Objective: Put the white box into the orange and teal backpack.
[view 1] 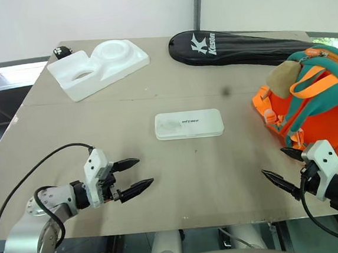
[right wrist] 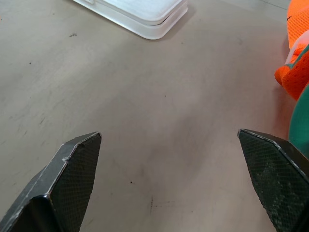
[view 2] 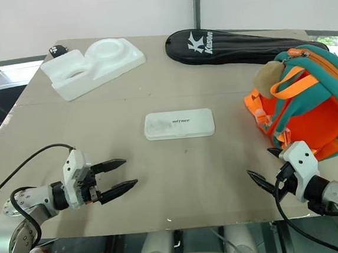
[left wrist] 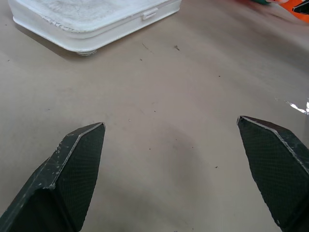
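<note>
The white box (view 1: 188, 125) lies flat in the middle of the beige table, lid up with small dark lettering; its near edge also shows in the left wrist view (left wrist: 91, 21) and its corner in the right wrist view (right wrist: 145, 14). The orange and teal backpack (view 1: 314, 99) rests on the table's right side, a beige pompom at its top. My left gripper (view 1: 136, 175) hovers open over the table's near left, short of the box and empty. Open and empty too, my right gripper (view 1: 284, 168) sits at the near right, just in front of the backpack.
A white foam tray (view 1: 98, 66) with round hollows lies at the far left, a small black object beside it. A long black racket bag (view 1: 233, 47) stretches along the far edge. The table's front edge (view 1: 184, 227) runs just below both grippers.
</note>
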